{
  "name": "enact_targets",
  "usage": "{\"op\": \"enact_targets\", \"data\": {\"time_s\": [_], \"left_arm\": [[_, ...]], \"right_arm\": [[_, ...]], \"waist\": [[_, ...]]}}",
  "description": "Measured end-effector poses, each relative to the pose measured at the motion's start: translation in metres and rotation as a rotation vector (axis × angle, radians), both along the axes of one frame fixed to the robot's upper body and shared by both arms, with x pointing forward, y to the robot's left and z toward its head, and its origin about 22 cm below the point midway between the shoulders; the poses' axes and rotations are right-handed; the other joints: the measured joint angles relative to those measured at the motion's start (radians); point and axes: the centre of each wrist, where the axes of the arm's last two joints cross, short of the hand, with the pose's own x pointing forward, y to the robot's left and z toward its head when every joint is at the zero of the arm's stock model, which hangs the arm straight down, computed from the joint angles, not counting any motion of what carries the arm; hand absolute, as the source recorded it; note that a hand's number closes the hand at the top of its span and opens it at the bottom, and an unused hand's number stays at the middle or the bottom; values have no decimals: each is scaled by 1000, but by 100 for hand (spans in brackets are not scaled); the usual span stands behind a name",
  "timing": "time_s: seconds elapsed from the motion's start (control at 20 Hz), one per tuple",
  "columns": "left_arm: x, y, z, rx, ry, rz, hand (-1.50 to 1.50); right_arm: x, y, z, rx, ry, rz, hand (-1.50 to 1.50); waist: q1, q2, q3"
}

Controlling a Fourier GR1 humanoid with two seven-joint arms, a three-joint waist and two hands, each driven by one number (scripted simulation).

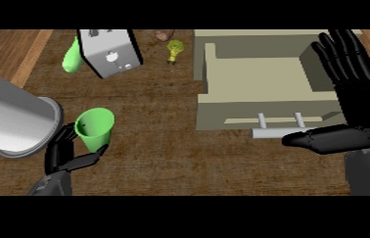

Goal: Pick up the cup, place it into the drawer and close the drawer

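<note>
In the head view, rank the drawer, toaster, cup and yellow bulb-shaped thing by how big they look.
1. Drawer
2. Toaster
3. Cup, though it sits nearer the camera than the toaster, so its true size is unsure
4. Yellow bulb-shaped thing

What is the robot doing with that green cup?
The robot's left hand has its fingers curled round the green cup, near the counter's front left, beside a big grey pot. The drawer on the right stands open with nothing showing inside, so the cup is not in it yet. The right hand is open, fingers up, over the drawer's right side. A toaster sits at the back.
</note>
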Motion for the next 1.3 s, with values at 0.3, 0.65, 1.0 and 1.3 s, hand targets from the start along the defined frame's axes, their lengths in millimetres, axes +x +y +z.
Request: {"op": "enact_targets", "data": {"time_s": [0.3,0.65,1.0,1.3], "left_arm": [[28,-22,11,-25,-105,26,150],[60,-67,23,-76,-189,-81,150],[118,-108,79,-74,-309,-272,150],[158,-163,146,-59,-380,-410,150]], "right_arm": [[-3,-5,0,17,-4,-2,-150],[-1,-6,-1,10,-3,-1,-150],[0,-11,-8,-4,8,-20,-150],[-5,-8,-11,-9,13,-37,-150]], "waist": [[-2,-1,1],[1,-3,2],[19,-12,5],[28,-18,5]]}}
